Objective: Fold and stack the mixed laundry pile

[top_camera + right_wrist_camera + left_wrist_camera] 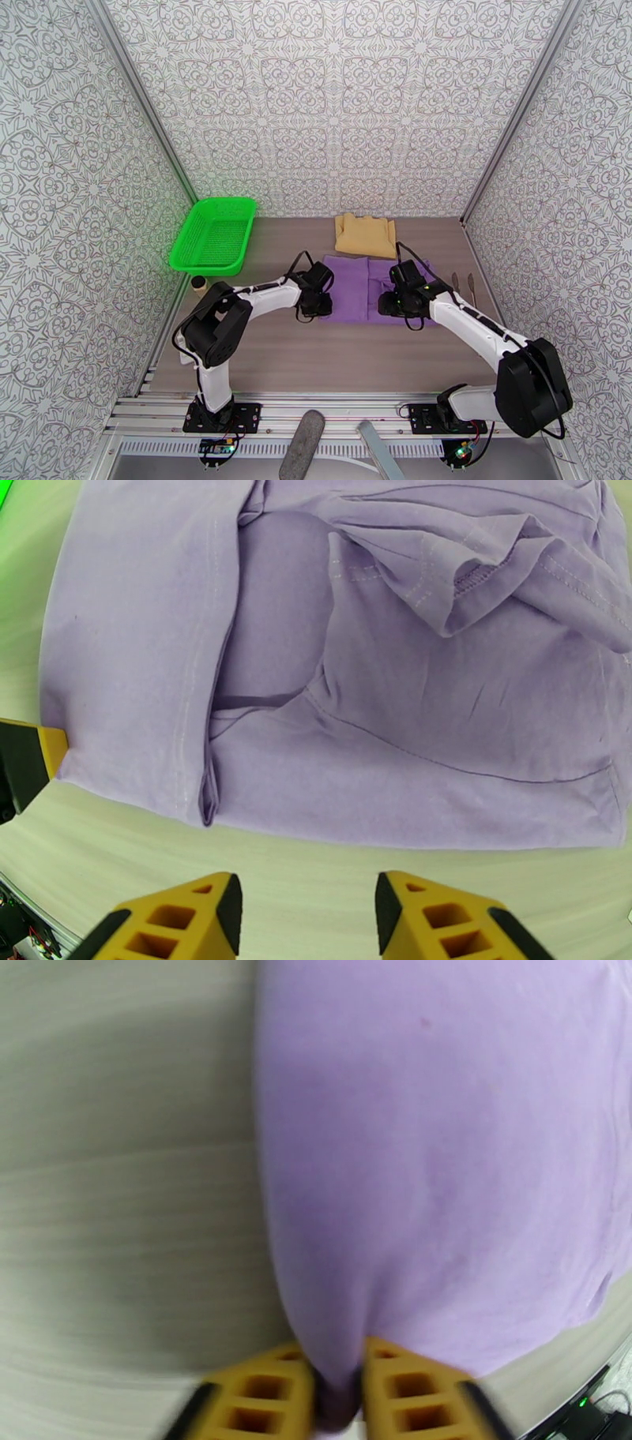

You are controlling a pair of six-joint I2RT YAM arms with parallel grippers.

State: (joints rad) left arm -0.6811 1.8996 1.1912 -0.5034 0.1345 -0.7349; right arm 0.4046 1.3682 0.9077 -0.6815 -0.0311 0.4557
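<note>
Grey wood-grain table (pixel 316 355) between patterned walls; purple T-shirt (pixel 355 288) gripped at its left edge.

A green basket (pixel 213 235) sits at the far left corner. The left gripper (pixel 340 1374) is clamped tight on a pinch of cloth at the left edge of the purple T-shirt, with bare table beside it. The mustard-tan garment (pixel 365 234) lies folded just behind the shirt. The right gripper (pixel 306 910), fingers parted and empty, hangs over bare table just short of the shirt's near hem; open surface runs toward the arm bases.

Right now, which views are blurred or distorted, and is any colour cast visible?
Left wrist: smeared blur over the table grain and the left gripper pinching the purple T-shirt. Right wrist: stitching sharp, edges bowed, green cast top-left. Top external: sharp, evenly lit.
</note>
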